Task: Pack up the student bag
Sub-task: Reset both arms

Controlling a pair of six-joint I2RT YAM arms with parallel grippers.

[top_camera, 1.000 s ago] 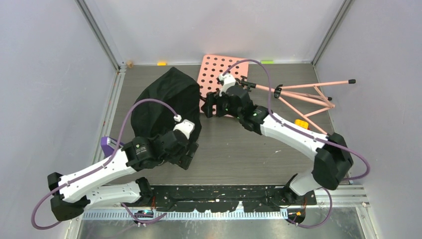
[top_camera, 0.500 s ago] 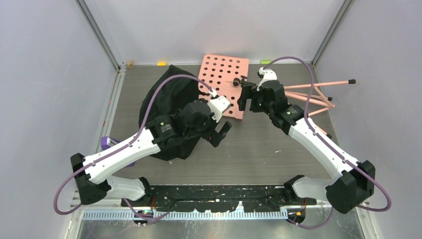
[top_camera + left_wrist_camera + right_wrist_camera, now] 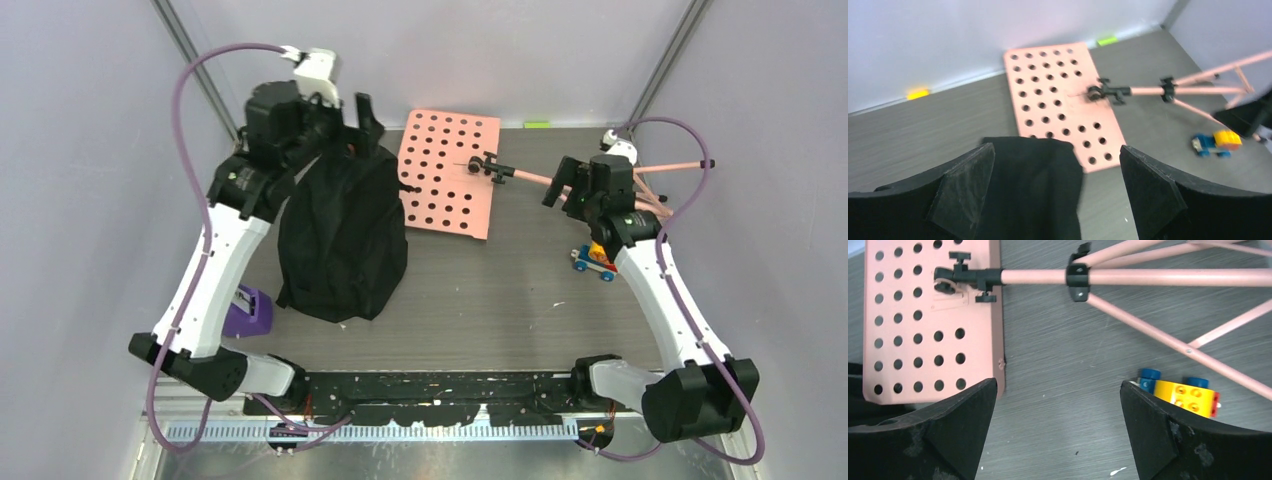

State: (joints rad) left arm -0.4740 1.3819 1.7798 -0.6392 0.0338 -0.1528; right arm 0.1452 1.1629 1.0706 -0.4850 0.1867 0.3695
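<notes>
The student bag (image 3: 340, 235), a big black soft backpack, stands tall at the left of the table. My left gripper (image 3: 355, 118) hangs high above the bag's back top edge, open. In the left wrist view the bag's black fabric (image 3: 1033, 190) lies below the wide jaws, nearer the left finger (image 3: 965, 185), and nothing is pinched. My right gripper (image 3: 562, 183) is open over bare table (image 3: 1063, 365) between the pink board and a toy car, holding nothing.
A pink perforated board (image 3: 450, 170) lies flat right of the bag, joined to a pink tripod stand (image 3: 620, 185) spread at the back right. A yellow and blue toy car (image 3: 595, 262) sits below the stand. A purple block (image 3: 248, 312) lies by the bag's front left.
My left arm swung from the bag's front side up and back over its top, and the bag now stands taller. The right arm drew back rightward off the pink board, uncovering the toy car.
</notes>
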